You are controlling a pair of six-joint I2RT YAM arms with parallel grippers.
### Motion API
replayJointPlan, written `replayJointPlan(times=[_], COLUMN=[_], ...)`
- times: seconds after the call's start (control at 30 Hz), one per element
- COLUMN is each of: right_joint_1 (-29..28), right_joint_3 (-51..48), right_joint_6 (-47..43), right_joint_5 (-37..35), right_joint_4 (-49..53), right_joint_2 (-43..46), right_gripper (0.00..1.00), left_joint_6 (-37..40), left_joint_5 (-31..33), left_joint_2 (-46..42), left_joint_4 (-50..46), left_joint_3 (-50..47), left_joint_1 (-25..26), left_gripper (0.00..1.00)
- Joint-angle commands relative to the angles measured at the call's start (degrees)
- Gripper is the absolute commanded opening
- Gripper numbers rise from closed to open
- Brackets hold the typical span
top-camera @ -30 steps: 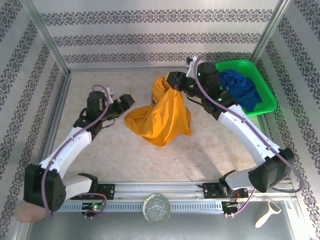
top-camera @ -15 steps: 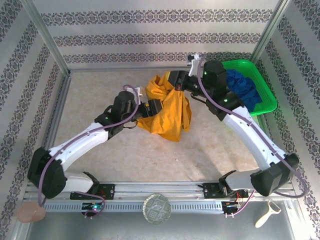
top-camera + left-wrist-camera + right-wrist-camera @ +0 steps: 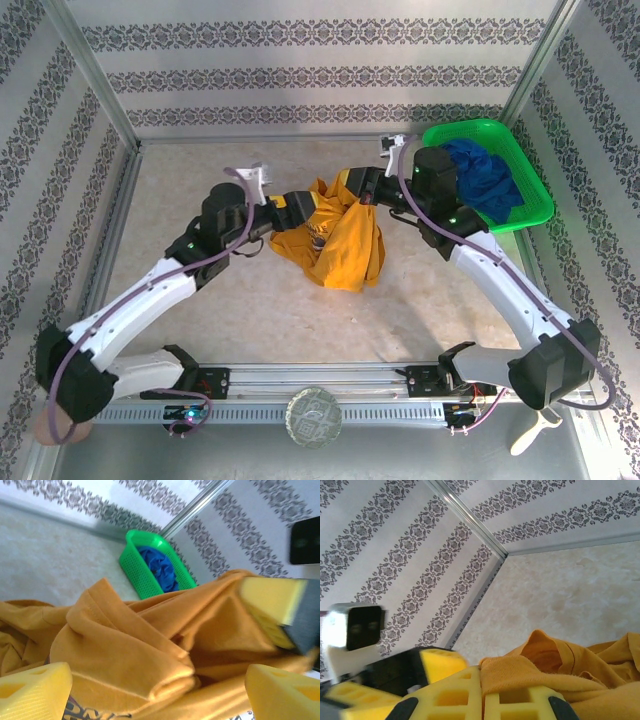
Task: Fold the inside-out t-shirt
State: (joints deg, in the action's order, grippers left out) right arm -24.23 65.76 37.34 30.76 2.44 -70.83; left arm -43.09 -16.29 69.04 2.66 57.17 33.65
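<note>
Your right end effector [image 3: 357,186] is clamped on the t-shirt [image 3: 338,245], which sits bunched mid-surface [image 3: 400,300] with its top edge lifted. Your left end effector [image 3: 298,206] gapes wide, cloth between its fingers.

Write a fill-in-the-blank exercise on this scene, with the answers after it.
The right hand is ___ on the t-shirt.
The dark blue garment lies in the ___ basket.
The left hand has its jaws ___ at the t-shirt.
Missing words: shut; green; open.
</note>
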Motion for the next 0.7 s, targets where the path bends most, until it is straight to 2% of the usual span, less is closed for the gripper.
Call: replayJointPlan(times=[0.0,0.2,0.23,0.27,0.33,0.43,0.5,0.63,0.67], right_joint_1=[-0.55,-1.77,-1.86,-1.87,-1.32,0.96,2.62,5.87,6.20], right_joint_3=[-0.63,-0.62,-0.75,-1.09,-2.47,-6.78,-11.30,-22.36,-24.37], right_joint_6=[0.95,1.88,1.86,1.90,1.96,2.66,3.44,7.37,7.85], right_joint_5=[1.47,2.28,2.45,2.46,2.29,1.31,-0.10,-3.90,-5.37], right_joint_4=[-5.51,-6.87,-7.04,-7.25,-7.40,-8.09,-9.33,-15.45,-16.34], right_joint_2=[2.53,2.27,2.32,2.51,3.50,6.55,9.05,11.90,11.93], right_gripper=[0.00,0.00,0.00,0.00,0.00,0.00,0.00,0.01,0.17], left_joint_6=[-2.89,-4.94,-5.11,-5.14,-4.55,-3.12,-2.51,-5.79,-7.00], left_joint_5=[-1.97,-1.20,-1.24,-1.60,-2.50,-4.47,-6.45,-20.11,-23.02], left_joint_2=[3.96,12.11,13.26,14.36,16.06,15.50,13.48,10.78,10.53], left_joint_4=[1.94,3.69,4.30,5.13,5.56,6.13,7.30,19.57,21.84], left_joint_3=[3.00,5.22,5.42,5.77,7.08,8.05,7.63,4.78,4.51], left_joint_1=[-0.25,-0.25,-0.25,-0.29,-0.64,-2.09,-3.95,-10.17,-11.46], left_gripper=[0.90,0.93,0.89,0.78,0.39,0.01,0.00,0.00,0.00])
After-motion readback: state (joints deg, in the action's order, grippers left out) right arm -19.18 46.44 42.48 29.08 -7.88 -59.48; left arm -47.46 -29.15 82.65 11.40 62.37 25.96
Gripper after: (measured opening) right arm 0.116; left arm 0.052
